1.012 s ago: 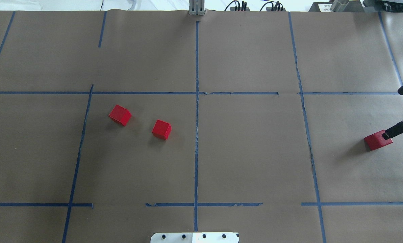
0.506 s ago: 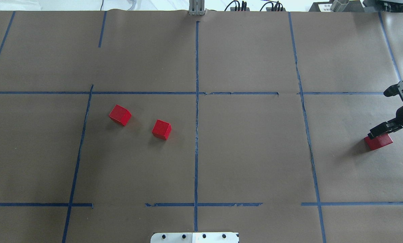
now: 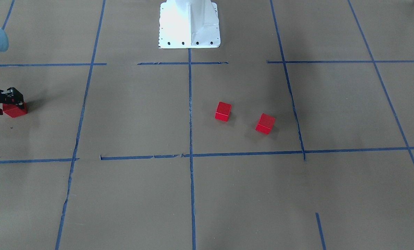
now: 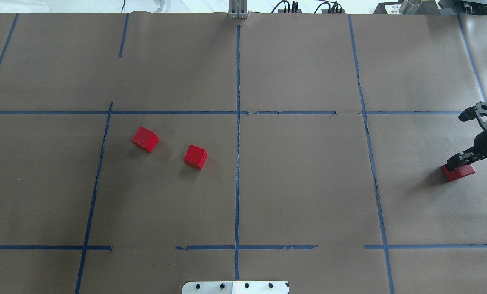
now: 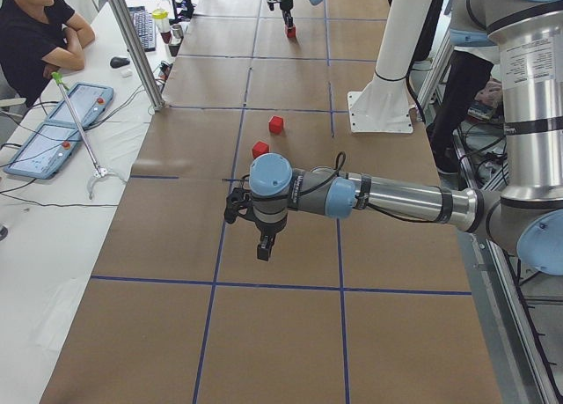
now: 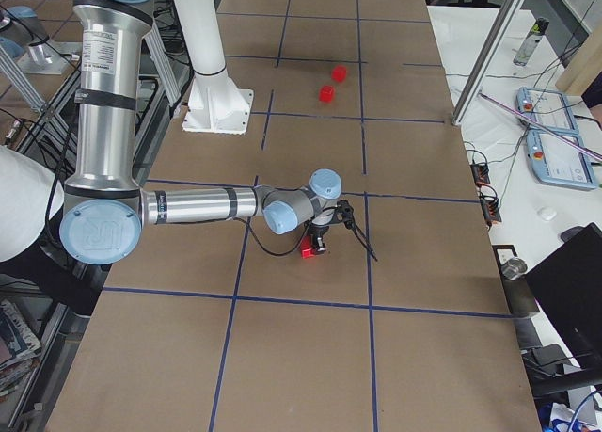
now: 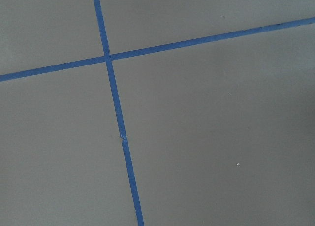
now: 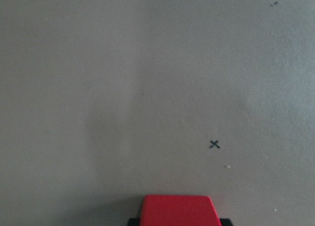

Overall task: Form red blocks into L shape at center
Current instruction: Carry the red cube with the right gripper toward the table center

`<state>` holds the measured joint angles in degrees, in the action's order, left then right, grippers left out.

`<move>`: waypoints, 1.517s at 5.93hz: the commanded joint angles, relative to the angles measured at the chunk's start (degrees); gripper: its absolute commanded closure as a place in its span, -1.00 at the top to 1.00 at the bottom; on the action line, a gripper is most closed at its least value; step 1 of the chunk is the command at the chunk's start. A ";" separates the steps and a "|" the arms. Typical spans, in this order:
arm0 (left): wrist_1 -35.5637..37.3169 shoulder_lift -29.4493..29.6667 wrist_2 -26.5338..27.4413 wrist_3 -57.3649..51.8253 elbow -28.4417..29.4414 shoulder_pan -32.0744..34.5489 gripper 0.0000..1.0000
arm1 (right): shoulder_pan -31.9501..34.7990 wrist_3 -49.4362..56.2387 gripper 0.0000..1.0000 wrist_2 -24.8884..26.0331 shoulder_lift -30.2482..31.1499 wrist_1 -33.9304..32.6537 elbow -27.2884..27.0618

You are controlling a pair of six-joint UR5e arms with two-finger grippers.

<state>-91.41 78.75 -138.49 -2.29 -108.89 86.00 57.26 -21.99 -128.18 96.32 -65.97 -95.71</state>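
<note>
Two red blocks [image 4: 145,139] [image 4: 195,157] lie apart on the brown paper, just left of the center's blue tape line [image 4: 237,163]. They also show in the front view [image 3: 265,123] [image 3: 223,111]. The third red block [image 4: 459,173] rests far right. My right gripper [image 4: 460,164] stands over it. In the right wrist view the block [image 8: 179,211] sits between black fingertips [image 8: 134,221] that abut its sides. My left gripper [image 5: 262,246] hangs over bare paper at the far left. It is open.
The white robot base [image 3: 189,24] stands at the near middle edge of the table. A seated operator [image 5: 35,34] and a side table with tablets [image 5: 62,122] lie beyond the table's far side. The left wrist view shows only paper and crossing tape [image 7: 108,58].
My right gripper has moved left and settled over the far-right block, which has stayed in place. The two other blocks have not moved.
</note>
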 commanded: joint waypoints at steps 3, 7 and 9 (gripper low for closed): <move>0.00 -0.35 -0.03 0.00 -1.33 0.14 1.00 | -6.25 -17.84 -1.00 -0.24 -9.77 -7.90 -13.26; -0.09 -0.35 0.06 0.09 -1.24 0.14 1.00 | -25.59 -47.11 -1.00 13.45 -46.30 -19.47 2.71; -0.09 -0.35 0.06 0.09 -1.76 0.14 1.00 | -29.21 -52.17 -1.00 16.45 -52.36 -19.46 10.09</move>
<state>-91.49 78.40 -138.43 -2.20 -110.32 86.13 29.88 -71.90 -113.63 46.60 -85.34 -88.67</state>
